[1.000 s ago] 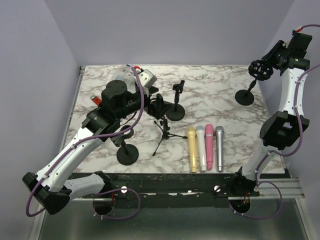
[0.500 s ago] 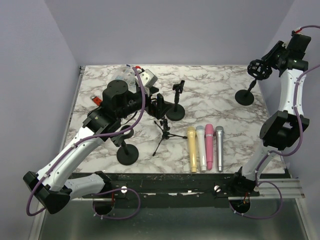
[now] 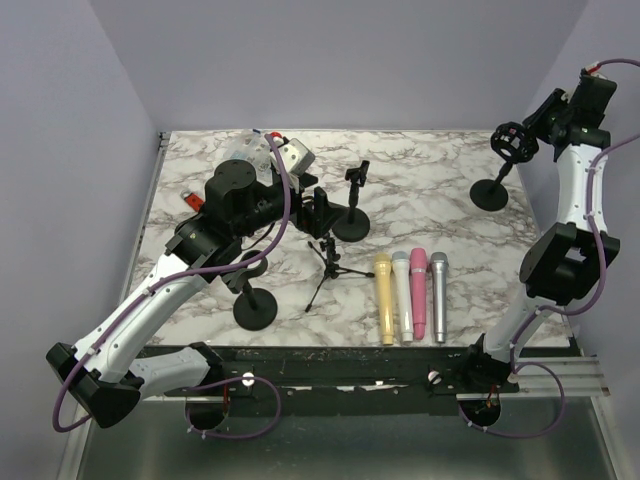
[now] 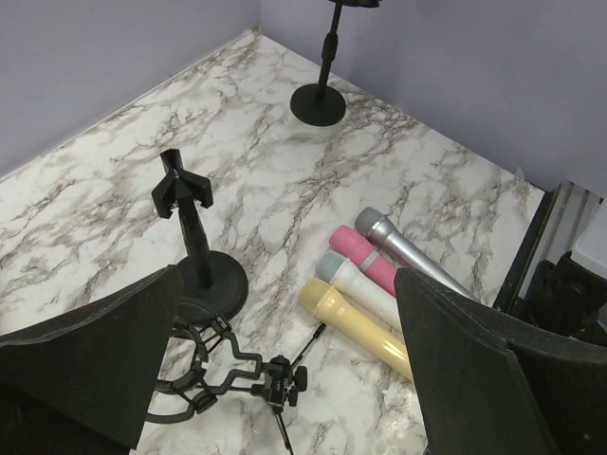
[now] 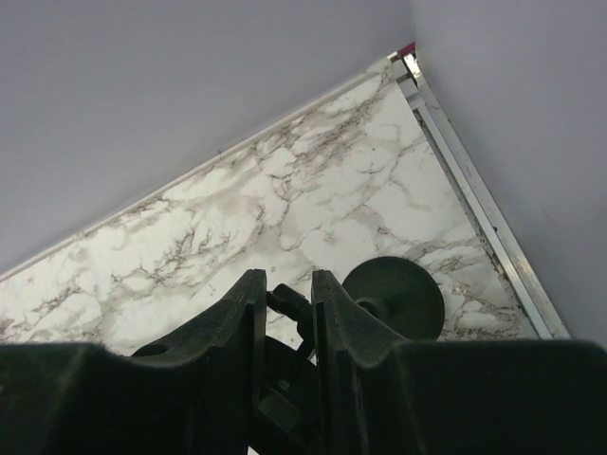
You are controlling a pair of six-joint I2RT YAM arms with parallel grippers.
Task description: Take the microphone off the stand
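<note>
Fingers of my right pincer [image 5: 287, 284] are closed on a black part of the microphone cage [image 3: 510, 140], atop the far-right stand [image 3: 490, 193]. The stem slants from there down to the round base, so I judge the pull goes downward. My left pincer [image 3: 318, 212] gapes wide, well apart, by the middle stand [image 3: 350, 222].
</note>
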